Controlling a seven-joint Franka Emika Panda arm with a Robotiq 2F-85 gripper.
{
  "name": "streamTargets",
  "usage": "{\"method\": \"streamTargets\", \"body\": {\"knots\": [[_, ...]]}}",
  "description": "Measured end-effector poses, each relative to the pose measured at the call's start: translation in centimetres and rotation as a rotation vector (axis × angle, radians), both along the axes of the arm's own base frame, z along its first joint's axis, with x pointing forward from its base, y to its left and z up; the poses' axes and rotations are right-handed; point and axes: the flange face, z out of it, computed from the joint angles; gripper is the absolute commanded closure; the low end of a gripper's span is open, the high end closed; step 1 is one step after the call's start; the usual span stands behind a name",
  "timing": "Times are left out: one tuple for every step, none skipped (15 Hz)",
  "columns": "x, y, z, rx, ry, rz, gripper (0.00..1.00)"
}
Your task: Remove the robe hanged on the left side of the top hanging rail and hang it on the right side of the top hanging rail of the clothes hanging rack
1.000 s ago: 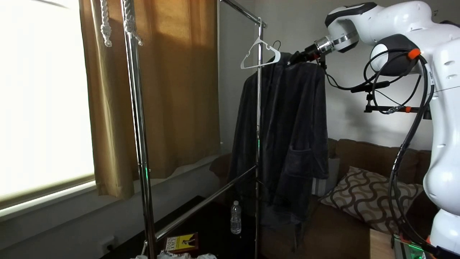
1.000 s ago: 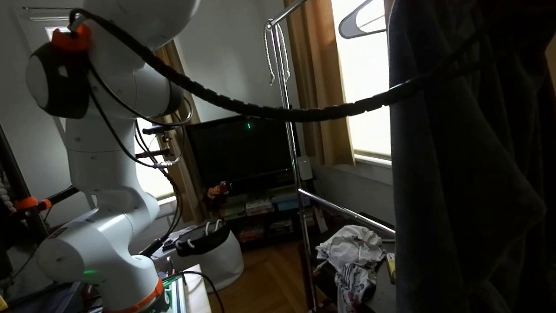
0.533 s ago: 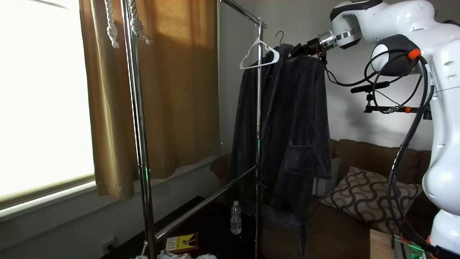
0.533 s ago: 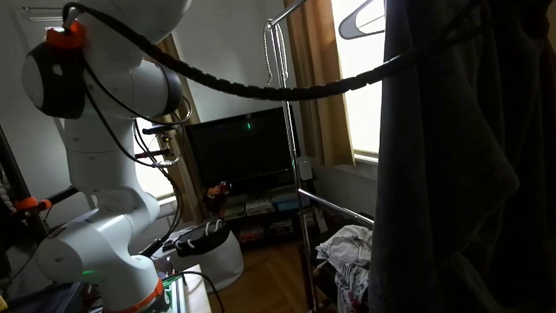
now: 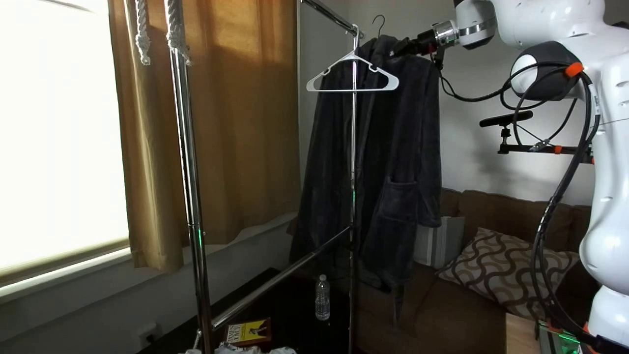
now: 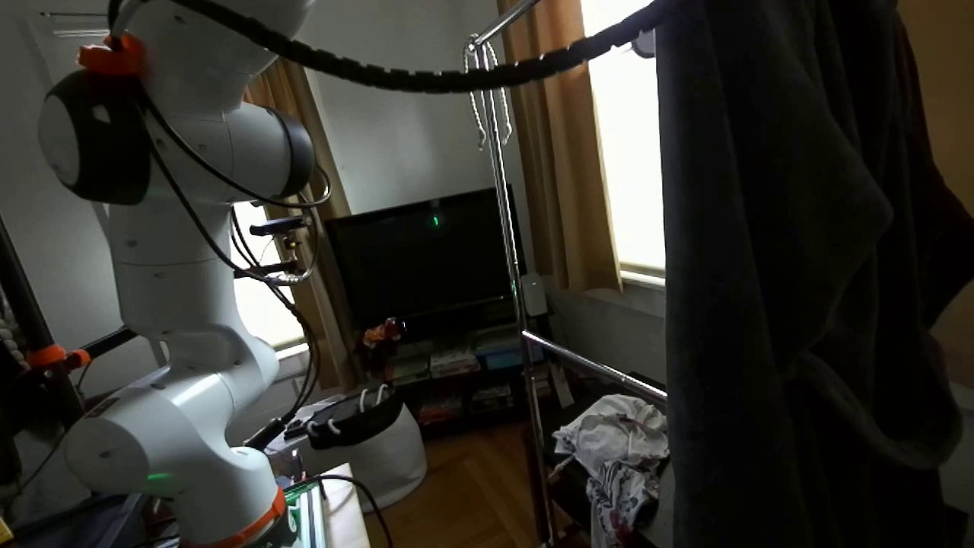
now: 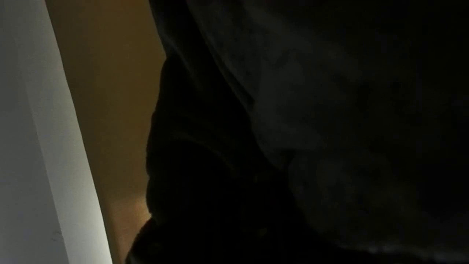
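In an exterior view, the gripper (image 5: 396,51) was at upper R of ctr, pinching the robe (image 5: 393,147) nr the collar; the robe hung from it, down the frame's ctr-R, behind the chrome post (image 5: 354,137). Its wire hook (image 5: 382,27) stuck up above the collar, just R of the end of the top rail (image 5: 331,17) & apart from it in the pic. A white hanger (image 5: 339,90) hung at that rail end, overlapping the robe's upper part. The white arm (image 5: 550,22) stood along the R edge. Bright window (image 5: 59,123) & tan curtain (image 5: 245,123) filled much of the L half, w/ rope (image 5: 142,42) dangling top L. Btm ctr had a water bottle (image 5: 322,297), upright, & a yellow book (image 5: 248,332) to its L; patterned pillow (image 5: 501,265) sat lower R. In an exterior view, the robe, v. dark, took up the R side top to btm. A blk cable (image 6: 434,81) sagged across the top, from the arm at L to the robe. Dark TV (image 6: 426,262) was mid bkgd, white bin (image 6: 380,457) below it, crumpled cloth (image 6: 612,434) low R of ctr, just L of the robe. Wrist view was nearly blk; robe fabric filled ctr & R, w/ a brown strip (image 7: 113,91) & a pale strip (image 7: 73,128) at L; too dark to make out the gripper there.
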Motion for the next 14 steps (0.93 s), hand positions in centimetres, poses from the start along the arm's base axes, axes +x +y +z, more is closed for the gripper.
{"method": "streamTargets", "body": {"knots": [[0.3, 0.5, 0.6, -0.012, -0.011, 0.001, 0.98], [0.5, 1.0, 1.1, -0.024, -0.018, 0.001, 0.98], [0.9, 1.4, 1.4, -0.035, -0.023, 0.0, 0.98], [1.4, 1.8, 1.7, -0.046, -0.023, 0.001, 0.98], [1.9, 2.2, 1.9, -0.058, -0.021, -0.001, 0.98], [2.5, 2.6, 2.0, -0.072, -0.017, -0.002, 0.98], [3.2, 3.1, 2.1, -0.083, -0.012, -0.005, 0.98], [4.0, 3.5, 2.1, -0.095, -0.004, -0.008, 0.98], [4.7, 3.8, 1.9, -0.105, 0.003, -0.013, 0.98], [5.4, 4.1, 1.7, -0.111, 0.011, -0.016, 0.98], [6.0, 4.2, 1.5, -0.116, 0.018, -0.018, 0.98], [6.5, 4.2, 1.2, -0.121, 0.027, -0.021, 0.98], [6.9, 4.1, 0.9, -0.126, 0.036, -0.023, 0.98], [7.2, 4.0, 0.6, -0.13, 0.045, -0.027, 0.98]]}}
